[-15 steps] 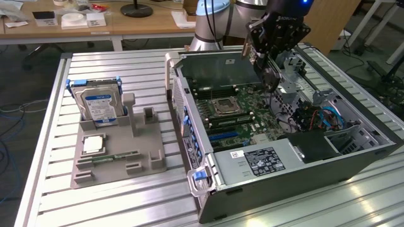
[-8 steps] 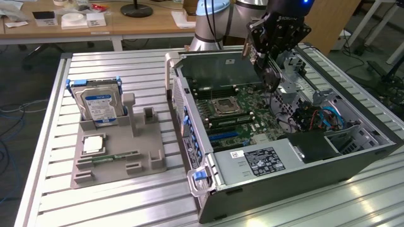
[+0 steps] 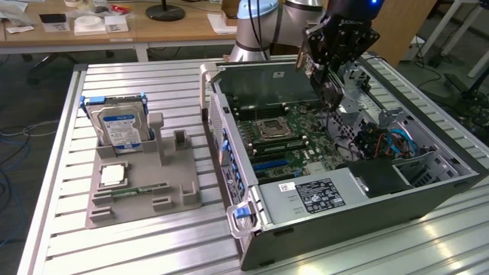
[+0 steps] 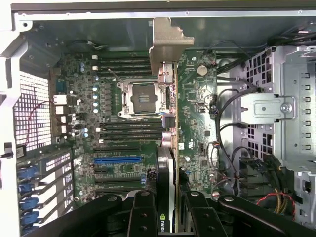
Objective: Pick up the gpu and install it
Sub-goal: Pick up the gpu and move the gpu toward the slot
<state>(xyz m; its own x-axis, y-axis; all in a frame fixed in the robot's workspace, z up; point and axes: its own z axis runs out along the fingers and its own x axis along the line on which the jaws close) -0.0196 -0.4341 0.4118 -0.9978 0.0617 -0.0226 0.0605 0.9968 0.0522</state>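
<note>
My gripper (image 3: 330, 69) hangs over the open computer case (image 3: 367, 212), shut on the gpu (image 3: 330, 94). In the wrist view the gpu (image 4: 169, 148) shows edge-on: a thin black card with a silvery end bracket (image 4: 168, 42), clamped between the black fingers (image 4: 143, 212). The card is held above the green motherboard (image 4: 197, 98), beside the CPU socket (image 4: 140, 98) and apart from the board. A blue expansion slot (image 4: 118, 160) lies on the board to one side of the card.
A grey fixture (image 3: 145, 189) on the slatted table at the exterior view's left holds a silver hard drive (image 3: 118, 126), a small green memory stick (image 3: 141, 191) and a square chip (image 3: 113, 175). Inside the case, a metal drive cage (image 4: 276, 108) and cables (image 3: 393, 140) crowd one side.
</note>
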